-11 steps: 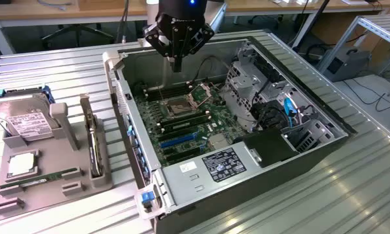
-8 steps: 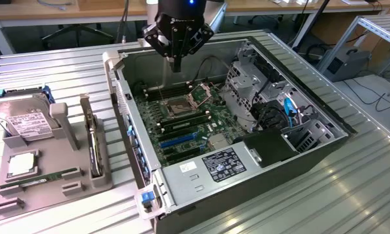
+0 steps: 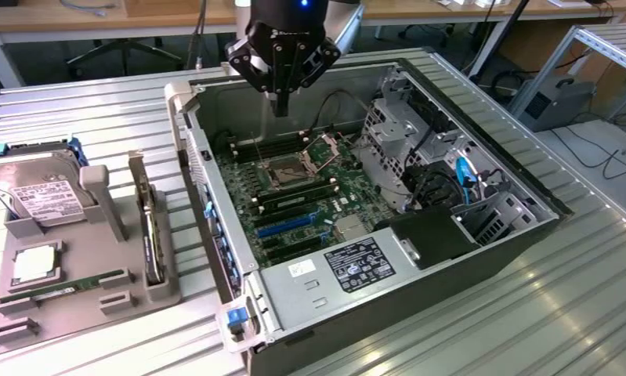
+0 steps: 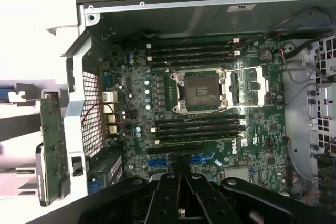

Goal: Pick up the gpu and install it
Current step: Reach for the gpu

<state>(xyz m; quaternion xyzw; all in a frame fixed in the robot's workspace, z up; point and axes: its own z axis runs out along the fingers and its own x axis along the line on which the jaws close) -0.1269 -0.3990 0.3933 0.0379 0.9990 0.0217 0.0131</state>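
The arm (image 3: 291,16) reaches in from the top edge of the exterior view, wrist turned so the black gripper (image 3: 281,108) points straight down. Its fingers (image 4: 173,182) are pressed together into one narrow tip, with nothing between them.

Ribbed metal worktable (image 3: 563,313); wooden desk (image 3: 93,22) behind (office chair (image 3: 124,51) beneath).

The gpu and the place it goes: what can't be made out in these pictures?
- Exterior view: the gpu stands edge-on in the grey holder, so its face and cooler are hidden.
- Wrist view: the gripper covers the middle of the blue slot, so that part of the board cannot be seen.
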